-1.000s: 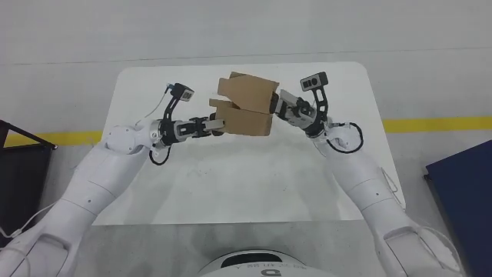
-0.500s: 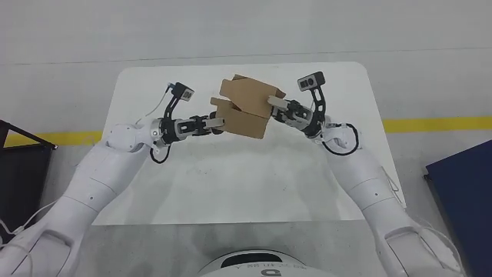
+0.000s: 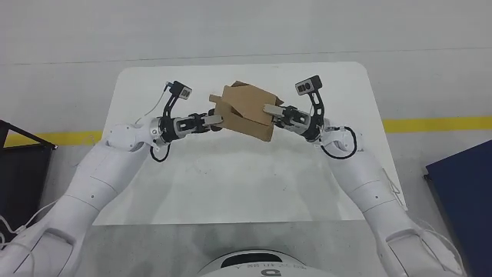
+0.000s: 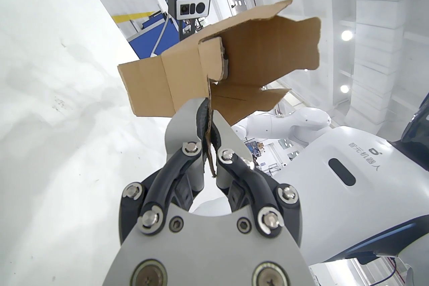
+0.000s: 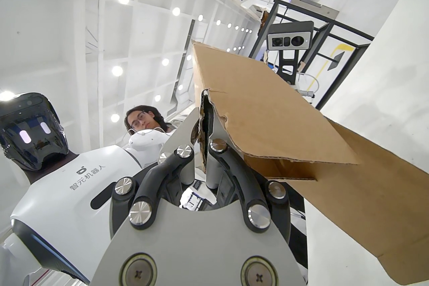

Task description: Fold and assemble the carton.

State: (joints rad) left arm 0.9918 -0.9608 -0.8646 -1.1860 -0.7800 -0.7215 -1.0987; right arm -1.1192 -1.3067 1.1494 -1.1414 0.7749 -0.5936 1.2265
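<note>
While it is held over the far half of the table [image 3: 231, 188], the carton [image 3: 247, 109] is gripped from two sides. The left gripper [image 4: 206, 113] is closed on a thin flap edge at the carton's left side, with cardboard pinched between its fingers. The right gripper [image 5: 202, 119] is clamped on a ragged edge at the carton's right side. The carton is tilted and only partly folded, with several flaps standing open.
</note>
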